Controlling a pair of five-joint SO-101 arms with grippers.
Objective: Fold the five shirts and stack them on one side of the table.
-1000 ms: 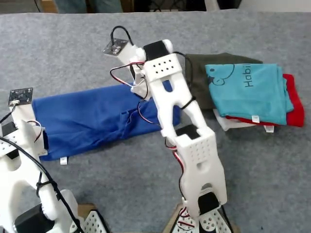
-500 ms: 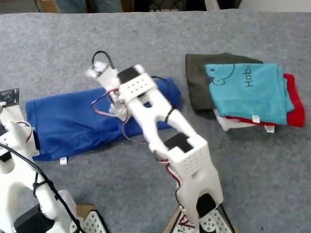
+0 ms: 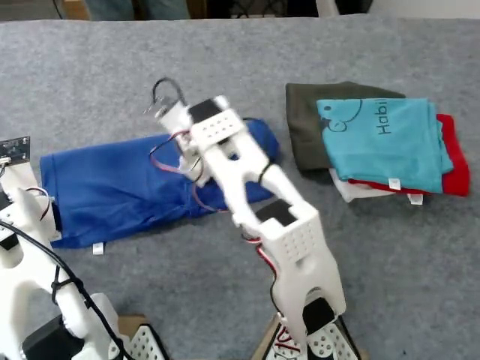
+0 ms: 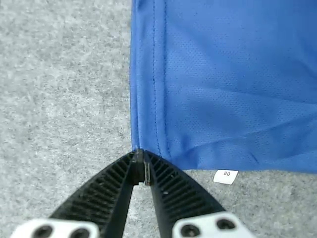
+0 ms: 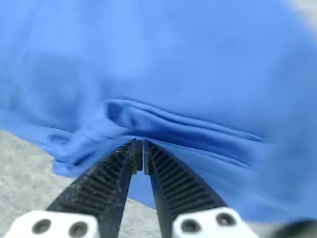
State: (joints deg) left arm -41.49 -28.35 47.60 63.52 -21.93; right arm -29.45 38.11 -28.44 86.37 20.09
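A blue shirt (image 3: 112, 184) lies stretched across the left half of the grey table. My left gripper (image 4: 139, 161) is shut on its near-left corner, by the hem (image 4: 148, 99); a small white tag (image 4: 226, 176) lies next to it. The left arm (image 3: 22, 210) stands at the table's left edge. My right gripper (image 5: 139, 148) is shut on a raised fold of the blue shirt (image 5: 173, 59) near its middle. The right arm (image 3: 247, 180) reaches over the cloth and hides part of it.
At the right lies a stack of folded shirts: teal (image 3: 382, 142) on top, over olive (image 3: 304, 127), red (image 3: 454, 169) and white (image 3: 345, 187). Bare grey table (image 3: 390, 285) stretches in front of the stack and along the back.
The right arm swung left over the blue shirt, then slightly back right. The shirt's left end shifted left with the left arm, and its right end came into view.
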